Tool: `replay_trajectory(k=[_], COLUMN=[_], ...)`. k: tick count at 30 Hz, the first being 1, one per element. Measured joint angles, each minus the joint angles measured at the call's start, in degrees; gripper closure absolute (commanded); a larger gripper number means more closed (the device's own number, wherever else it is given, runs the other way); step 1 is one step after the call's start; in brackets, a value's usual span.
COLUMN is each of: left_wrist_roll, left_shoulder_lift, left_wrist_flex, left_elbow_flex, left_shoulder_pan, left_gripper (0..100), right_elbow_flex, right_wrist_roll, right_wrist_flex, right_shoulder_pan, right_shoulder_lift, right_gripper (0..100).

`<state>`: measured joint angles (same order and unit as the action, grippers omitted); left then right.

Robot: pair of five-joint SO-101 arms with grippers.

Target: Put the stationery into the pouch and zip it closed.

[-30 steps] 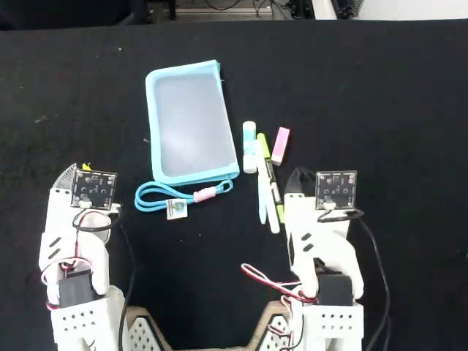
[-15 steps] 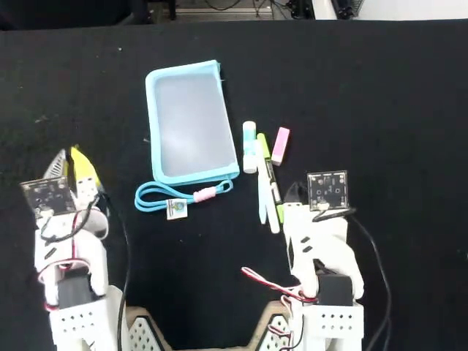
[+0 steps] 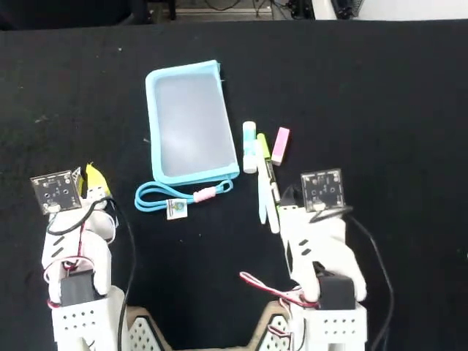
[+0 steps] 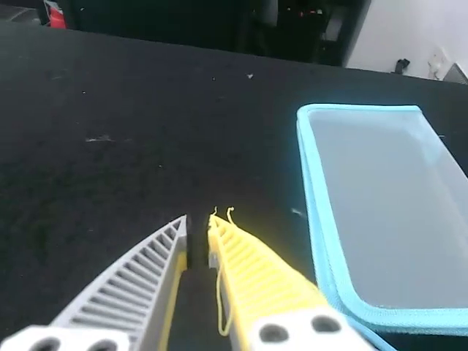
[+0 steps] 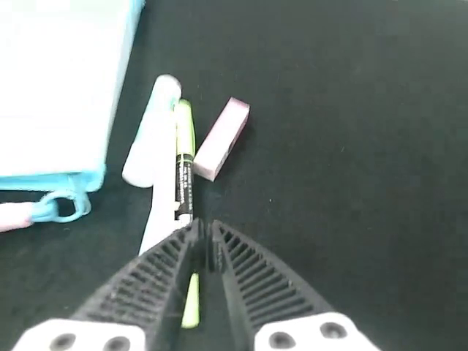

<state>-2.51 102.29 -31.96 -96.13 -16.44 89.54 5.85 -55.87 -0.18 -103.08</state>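
A light blue pouch [image 3: 191, 124] with a clear face lies flat at the table's middle; its blue wrist loop [image 3: 157, 195] trails toward the arms. Beside it lie a white-and-teal stick [image 3: 249, 146], a pink eraser [image 3: 281, 145], and green and white pens [image 3: 267, 186] side by side. My left gripper [image 4: 197, 227], grey and yellow fingers shut on nothing, sits near the pouch's [image 4: 380, 219] corner, over bare cloth. My right gripper [image 5: 203, 230], black fingers shut on nothing, hovers just above the pens' [image 5: 180, 175] near ends, with the eraser [image 5: 221, 138] beyond.
Black cloth [image 3: 380, 110] covers the whole table. The two arm bases [image 3: 197, 322] stand at the near edge. Cables and equipment sit past the table's far edge [image 3: 241, 9].
The left arm swung out to the left, then came partway back. The right arm shifted slightly. The pouch and stationery stayed put.
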Motion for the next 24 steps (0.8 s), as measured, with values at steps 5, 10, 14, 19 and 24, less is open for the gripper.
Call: replay_trajectory(k=[5,10,14,19,24], left_wrist_roll=[0.0,0.35,0.44,0.44,0.44], left_shoulder_lift=[0.0,0.0,0.0,0.0,0.0], left_wrist_flex=[0.0,0.0,0.0,0.0,0.0], left_elbow_flex=[0.0,-0.09,-0.09,-0.09,-0.09], left_shoulder_pan=[0.0,0.0,0.0,0.0,0.0], left_gripper=[94,94,94,94,94], right_elbow_flex=[-7.74,-19.52,-29.27,-39.91,-43.96], right_wrist_roll=[4.66,9.58,10.46,10.46,10.55], right_wrist_flex=[-0.53,-2.2,-4.22,-7.65,-11.25], right_shoulder_pan=[0.0,0.0,0.0,-1.14,-6.07], right_shoulder_lift=[0.0,0.0,0.0,2.81,16.0], right_gripper=[98.6,98.6,98.6,98.6,98.6])
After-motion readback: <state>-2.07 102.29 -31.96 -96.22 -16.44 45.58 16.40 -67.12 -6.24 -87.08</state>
